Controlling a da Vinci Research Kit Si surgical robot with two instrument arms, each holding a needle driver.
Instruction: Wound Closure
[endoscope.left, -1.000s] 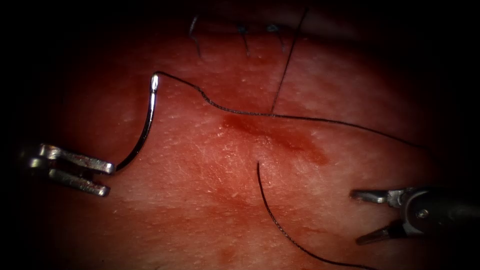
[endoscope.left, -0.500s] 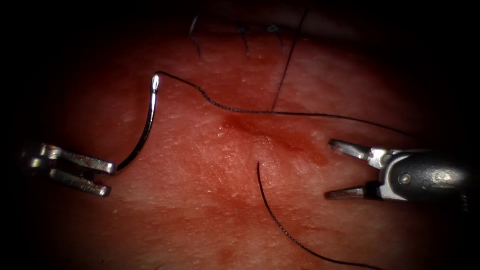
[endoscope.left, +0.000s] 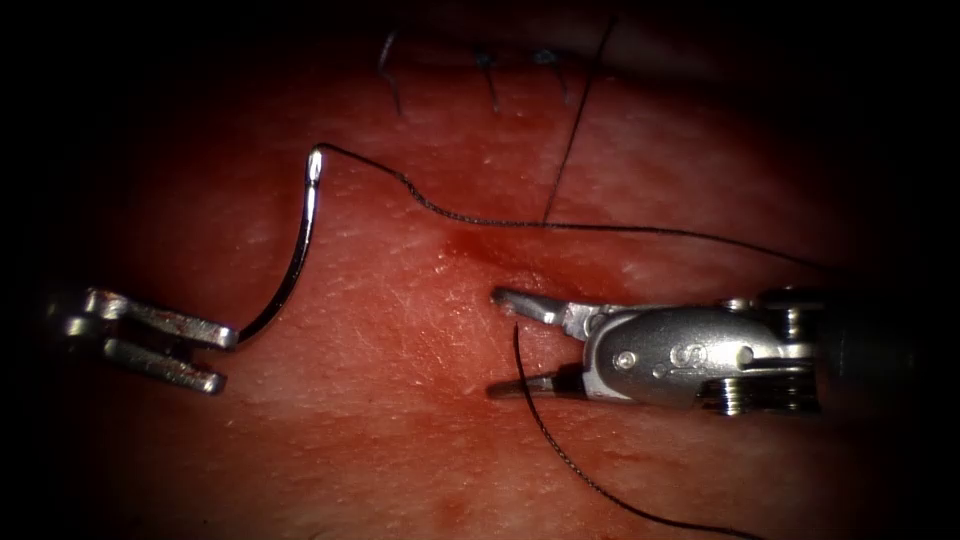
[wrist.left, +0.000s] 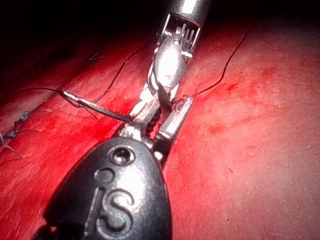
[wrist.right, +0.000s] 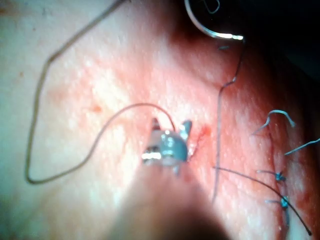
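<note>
The tissue (endoscope.left: 420, 330) lies under both tools. The right arm's tool (endoscope.left: 510, 342) holds nothing, its jaws apart on either side of the thread where it comes out of the tissue. The left arm's tool (endoscope.left: 222, 355) grips the curved needle (endoscope.left: 298, 255) at its tip end, outside the tissue, left of the cut.

Endoscope looks down from above and in front; both wrist cameras sit close, sharing the curved steel needle (endoscope.left: 296, 255) (wrist.left: 95, 106) (wrist.right: 212, 31).
</note>
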